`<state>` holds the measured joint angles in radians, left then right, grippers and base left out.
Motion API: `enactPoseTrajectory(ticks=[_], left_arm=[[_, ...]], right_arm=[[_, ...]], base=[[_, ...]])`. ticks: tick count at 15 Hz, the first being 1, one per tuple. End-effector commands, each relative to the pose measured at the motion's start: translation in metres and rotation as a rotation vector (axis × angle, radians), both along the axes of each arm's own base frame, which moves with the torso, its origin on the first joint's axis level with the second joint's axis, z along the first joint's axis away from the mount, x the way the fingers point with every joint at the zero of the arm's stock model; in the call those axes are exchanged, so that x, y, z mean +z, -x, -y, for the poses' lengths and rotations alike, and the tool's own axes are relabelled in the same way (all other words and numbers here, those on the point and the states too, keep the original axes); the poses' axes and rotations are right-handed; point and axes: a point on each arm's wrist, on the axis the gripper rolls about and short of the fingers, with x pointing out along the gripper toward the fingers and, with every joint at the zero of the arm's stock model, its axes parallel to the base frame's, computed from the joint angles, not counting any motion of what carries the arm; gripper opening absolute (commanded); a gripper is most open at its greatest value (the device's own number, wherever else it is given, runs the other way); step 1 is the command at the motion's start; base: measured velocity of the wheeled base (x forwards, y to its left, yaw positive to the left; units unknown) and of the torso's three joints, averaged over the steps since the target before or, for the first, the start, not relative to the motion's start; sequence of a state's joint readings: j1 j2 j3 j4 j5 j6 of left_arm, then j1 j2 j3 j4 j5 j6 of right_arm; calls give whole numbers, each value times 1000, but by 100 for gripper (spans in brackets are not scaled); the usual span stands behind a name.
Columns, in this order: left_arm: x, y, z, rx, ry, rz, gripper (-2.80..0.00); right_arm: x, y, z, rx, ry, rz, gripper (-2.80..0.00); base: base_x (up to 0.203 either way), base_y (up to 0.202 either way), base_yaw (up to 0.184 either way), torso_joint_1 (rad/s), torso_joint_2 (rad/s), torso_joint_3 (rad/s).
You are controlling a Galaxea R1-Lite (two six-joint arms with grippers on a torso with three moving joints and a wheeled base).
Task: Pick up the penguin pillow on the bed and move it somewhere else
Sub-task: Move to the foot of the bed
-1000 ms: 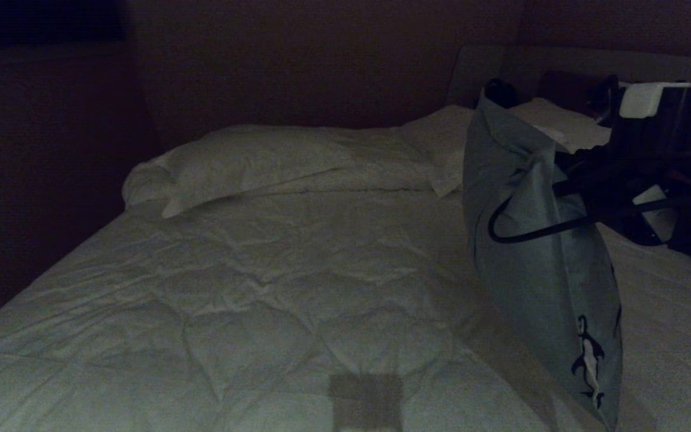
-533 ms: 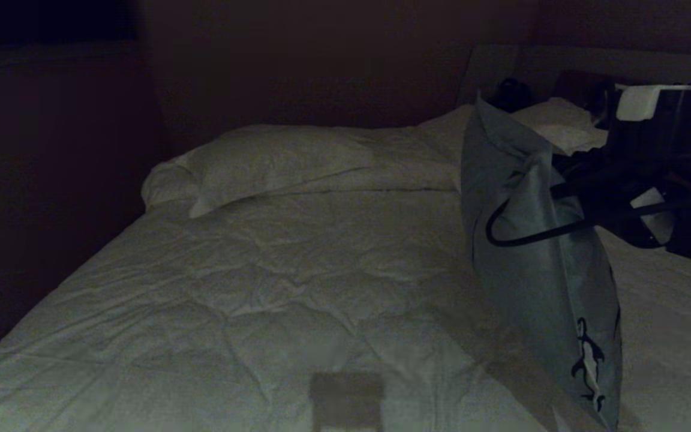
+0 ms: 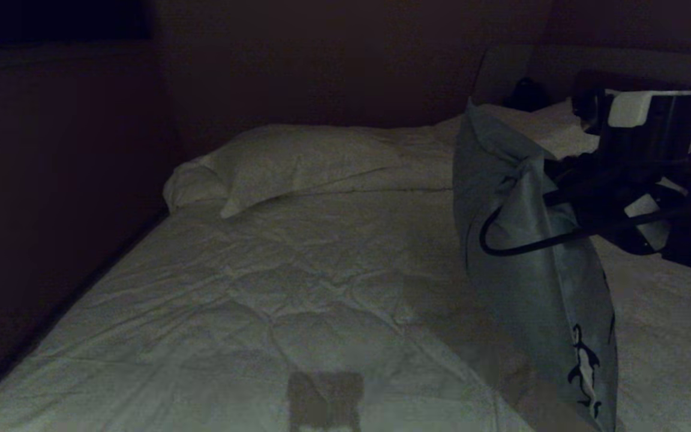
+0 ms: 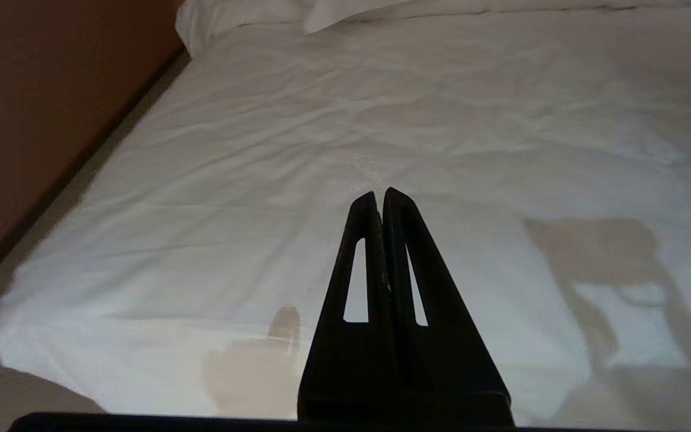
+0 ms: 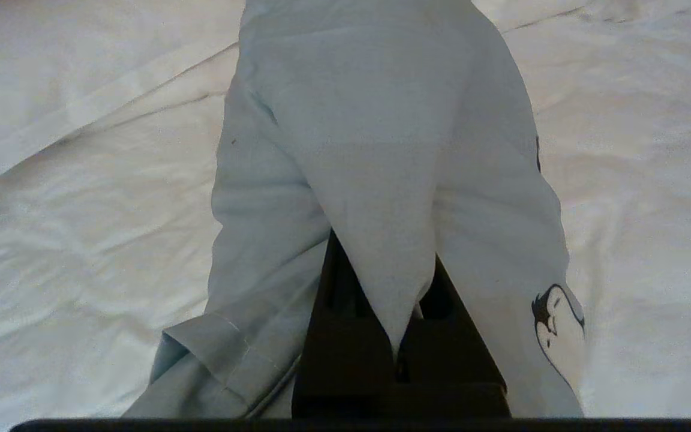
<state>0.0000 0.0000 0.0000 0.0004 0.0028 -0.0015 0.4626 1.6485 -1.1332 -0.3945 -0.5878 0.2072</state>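
The room is dark in the head view. The right gripper [image 3: 552, 180] is up on the right side, over the bed [image 3: 297, 282]. Its jaws are pinched tight on a fold of the penguin pillow [image 3: 531, 270]. The pillow hangs down long & tall from the grip, w/ its low end near the duvet; can't tell if it touches. A black-and-white penguin [image 3: 582, 369] shows near the bottom edge. A black cable [image 3: 501, 246] loops in front of the pillow.

In the right wrist view the grey-blue cloth of the penguin pillow [image 5: 381, 150] bunches over the right gripper [image 5: 396, 327], & one penguin [image 5: 555, 324] peeks out at the side. White bedding lies under it.

A white pillow [image 3: 321, 159] lies flat at the head of the bed, left of the hanging one. Behind it is a dark headboard [image 3: 561, 66], maybe grey.

The left gripper [image 4: 381, 198] is low over the near part of the bed [image 4: 261, 150], fingers pressed together w/ nothing in them. A brown wall [image 4: 39, 108] runs by the bed's side.
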Motion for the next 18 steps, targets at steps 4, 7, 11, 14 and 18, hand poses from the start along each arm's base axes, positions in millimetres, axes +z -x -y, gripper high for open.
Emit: enactPoseTrajectory(ticks=[4, 7, 11, 14, 18], left_arm=[[0, 0, 0, 0, 0, 0, -280], [0, 0, 0, 0, 0, 0, -280], [0, 0, 0, 0, 0, 0, -280], [0, 0, 0, 0, 0, 0, -280], [0, 0, 0, 0, 5, 0, -280]], right_arm=[[-4, 3, -10, 32, 5, -11, -280], [-5, 4, -12, 36, 4, -12, -280], [-6, 5, -14, 46, 6, -15, -280], [-11, 7, -20, 63, 14, -29, -280], [-15, 4, -23, 45, 23, -38, -280]], base=[[0, 195, 0, 3, 2, 3], [0, 195, 0, 2, 2, 0], [0, 196, 1, 2, 2, 3], [0, 195, -1, 3, 2, 2], [0, 141, 2, 4, 2, 0]])
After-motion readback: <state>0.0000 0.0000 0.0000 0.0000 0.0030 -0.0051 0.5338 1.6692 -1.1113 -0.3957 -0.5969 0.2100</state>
